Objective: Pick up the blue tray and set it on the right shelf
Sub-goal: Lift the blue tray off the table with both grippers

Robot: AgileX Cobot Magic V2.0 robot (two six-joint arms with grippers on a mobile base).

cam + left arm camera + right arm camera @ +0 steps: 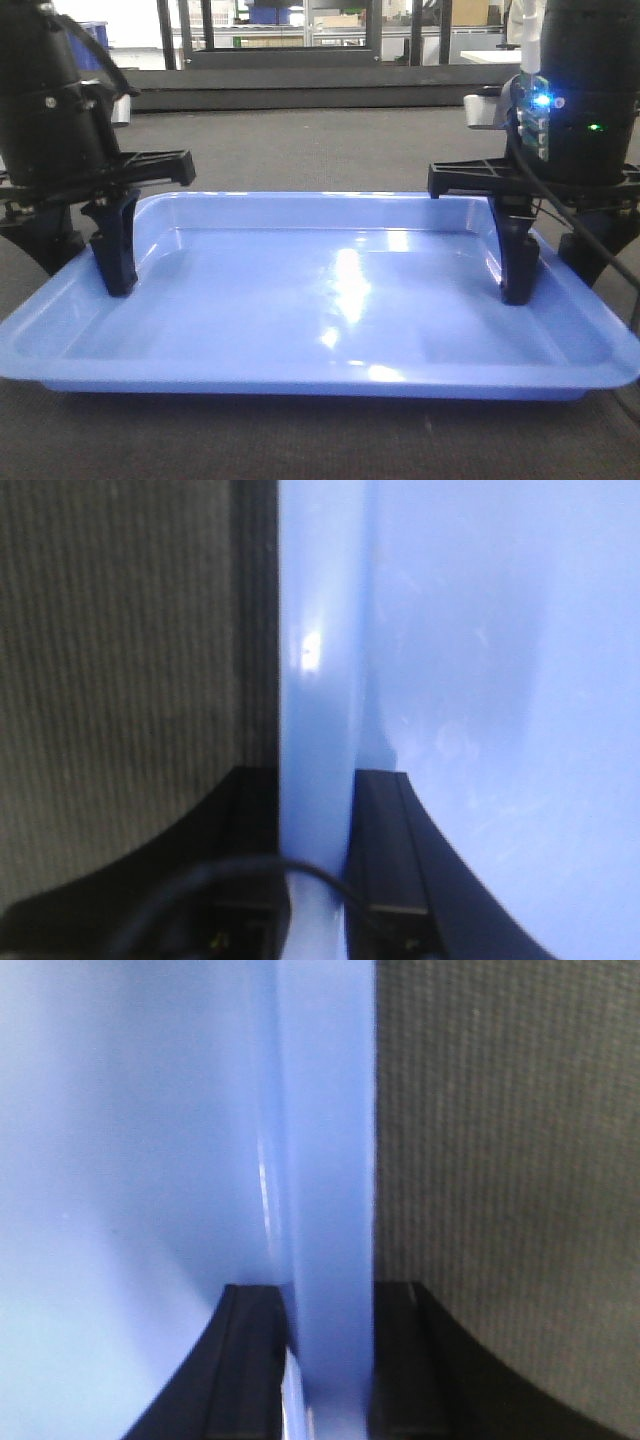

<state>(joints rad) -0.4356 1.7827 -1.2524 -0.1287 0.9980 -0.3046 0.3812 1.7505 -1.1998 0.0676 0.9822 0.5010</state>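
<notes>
The left end effector [318,880] and right end effector [330,1360] pinch the glossy blue tray [330,300] (shallow, flared) by opposite rims.

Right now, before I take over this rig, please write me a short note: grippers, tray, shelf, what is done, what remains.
Left gripper: shut on the left rim of the blue tray, one finger inside, one outside.
Right gripper: shut likewise on the right rim.
Tray: empty, level, apparently resting on the dark carpet.
Right shelf: not recognisable in these views.
Done: two-handed grasp.
Remaining: lift, carry to the right shelf, set down, release.
</notes>
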